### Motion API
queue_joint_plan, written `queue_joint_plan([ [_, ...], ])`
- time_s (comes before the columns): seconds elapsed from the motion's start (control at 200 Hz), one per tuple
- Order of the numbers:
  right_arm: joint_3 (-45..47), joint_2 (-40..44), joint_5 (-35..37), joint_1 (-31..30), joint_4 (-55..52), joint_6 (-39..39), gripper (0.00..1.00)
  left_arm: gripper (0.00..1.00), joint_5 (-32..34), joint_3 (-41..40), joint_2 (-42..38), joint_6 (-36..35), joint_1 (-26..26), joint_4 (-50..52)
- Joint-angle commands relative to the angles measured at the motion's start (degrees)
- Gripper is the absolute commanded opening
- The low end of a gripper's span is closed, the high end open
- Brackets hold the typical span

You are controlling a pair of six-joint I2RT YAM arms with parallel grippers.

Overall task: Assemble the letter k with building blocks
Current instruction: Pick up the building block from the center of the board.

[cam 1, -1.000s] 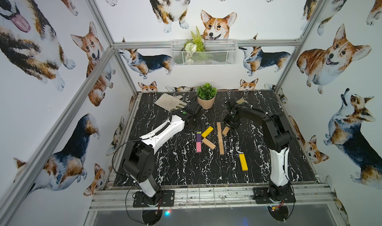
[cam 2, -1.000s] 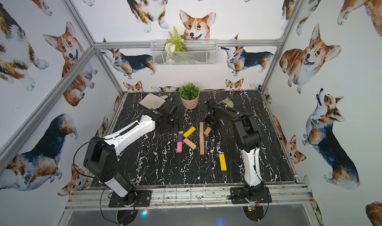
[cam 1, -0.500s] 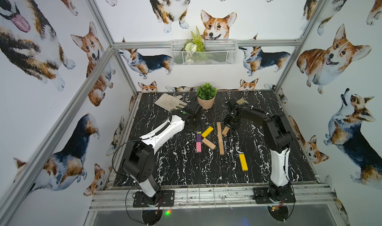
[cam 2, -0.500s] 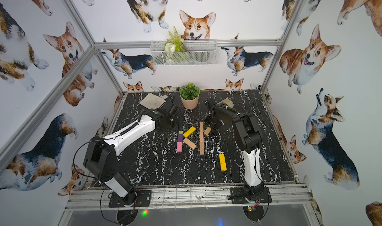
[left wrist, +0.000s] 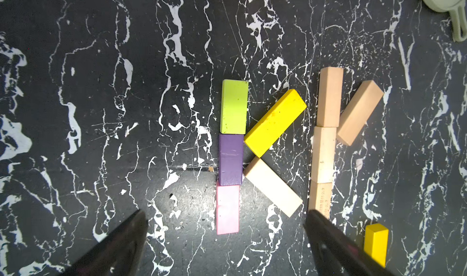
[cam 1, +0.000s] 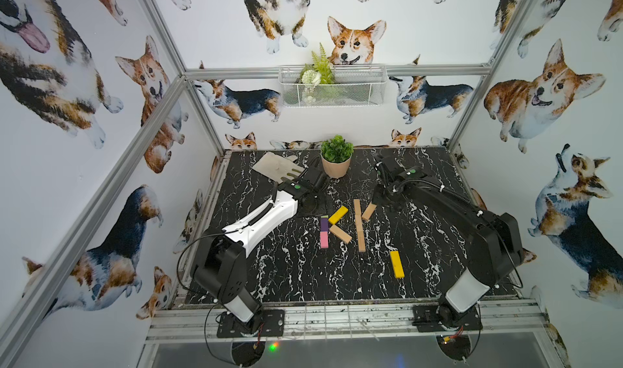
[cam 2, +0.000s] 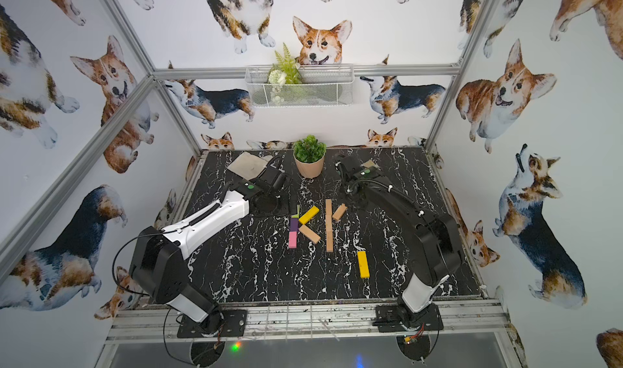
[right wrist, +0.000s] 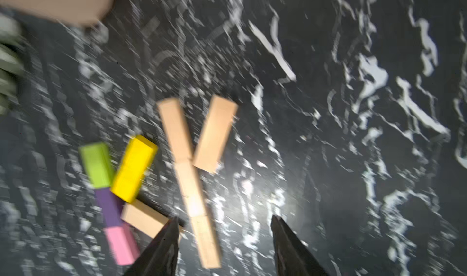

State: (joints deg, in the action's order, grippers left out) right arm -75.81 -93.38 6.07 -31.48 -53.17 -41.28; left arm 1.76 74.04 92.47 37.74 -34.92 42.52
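Observation:
A finished K and an unfinished K of building blocks lie mid-table. In the left wrist view, green point(left wrist: 234, 106), purple point(left wrist: 230, 159) and pink point(left wrist: 227, 207) blocks form a column, with a slanted yellow block point(left wrist: 275, 122) and a slanted tan block point(left wrist: 273, 186) beside it. Three tan blocks point(cam 1: 359, 225) form a second column, and a slanted tan block point(cam 1: 369, 211) leans at its far part. A loose yellow block point(cam 1: 396, 264) lies nearer the front. My left gripper point(left wrist: 226, 214) hovers open above the coloured K. My right gripper point(right wrist: 225, 218) is open and empty near the slanted tan block point(right wrist: 214, 133).
A potted plant point(cam 1: 336, 160) stands at the back middle. A pale glove point(cam 1: 274, 164) lies at the back left. A wire basket point(cam 1: 332, 86) hangs on the back wall. Metal frame posts ring the table.
My right gripper has opened and let go of the slanted tan block, which stays beside the tan column; its view is blurred by motion. The left arm has not moved.

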Motion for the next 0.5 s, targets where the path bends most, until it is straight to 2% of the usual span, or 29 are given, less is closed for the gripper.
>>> queue_joint_plan([
  [0.0,9.3,4.8,-2.0,-0.2,-7.1,6.7,0.61,1.0,-0.7,-1.1,-1.0,-0.9,-0.1,-1.7],
  [0.16,20.4,9.1,-5.9,-0.5,-5.6,6.0,0.58,1.0,-0.7,-1.3,-1.1,-1.8,0.0,-1.4],
  [0.495,26.1,7.8,-8.7,-3.7,1.0,10.7,0.54,1.0,-1.5,-1.4,-0.3,0.0,-0.1,-1.0],
])
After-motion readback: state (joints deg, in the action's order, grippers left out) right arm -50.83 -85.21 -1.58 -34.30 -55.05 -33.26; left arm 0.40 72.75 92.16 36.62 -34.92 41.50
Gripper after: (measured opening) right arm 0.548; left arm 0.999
